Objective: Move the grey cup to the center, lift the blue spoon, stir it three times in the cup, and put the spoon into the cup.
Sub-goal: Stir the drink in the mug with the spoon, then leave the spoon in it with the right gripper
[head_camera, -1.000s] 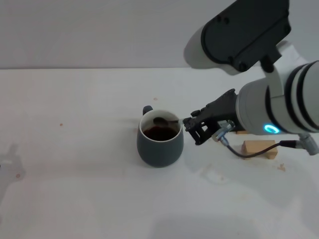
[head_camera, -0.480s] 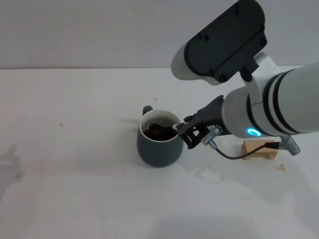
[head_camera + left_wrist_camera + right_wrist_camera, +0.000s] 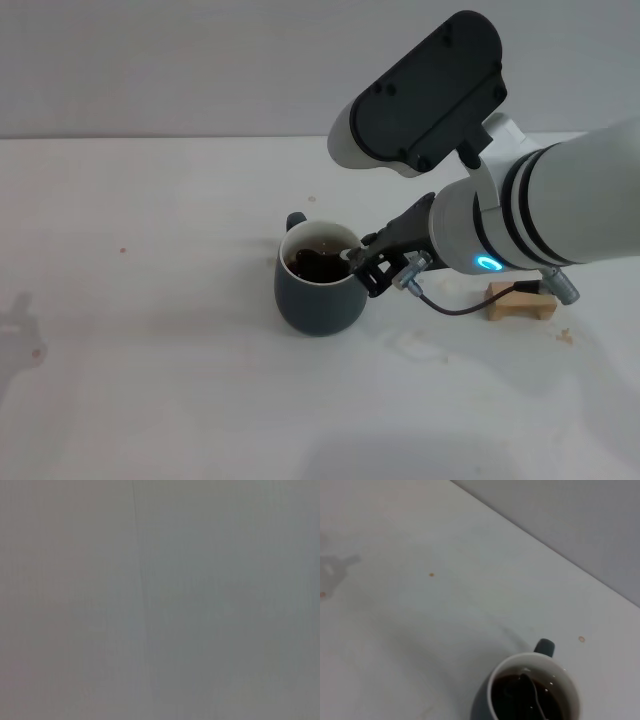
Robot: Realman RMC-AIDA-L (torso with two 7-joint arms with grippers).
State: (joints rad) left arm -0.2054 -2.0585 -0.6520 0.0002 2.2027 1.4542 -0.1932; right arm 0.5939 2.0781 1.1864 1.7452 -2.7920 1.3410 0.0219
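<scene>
The grey cup [image 3: 320,285] stands mid-table with dark brown liquid inside and its handle to the back left. It also shows in the right wrist view [image 3: 530,690]. My right gripper [image 3: 366,266] is at the cup's right rim, shut on the blue spoon [image 3: 340,254]. The spoon's metal neck and bowl [image 3: 529,689] slant down into the liquid. Its pale handle is mostly hidden by the fingers. The left gripper is out of view, and the left wrist view shows only a plain grey surface.
A wooden block [image 3: 520,300] lies on the white table [image 3: 150,300] to the right of the cup, under my right arm. A cable [image 3: 445,308] hangs from the wrist. A small wet patch [image 3: 412,346] and a crumb [image 3: 565,337] lie nearby.
My right gripper has moved left to the cup's rim. The spoon bowl has gone from above the rim down into the liquid. The cup has not moved.
</scene>
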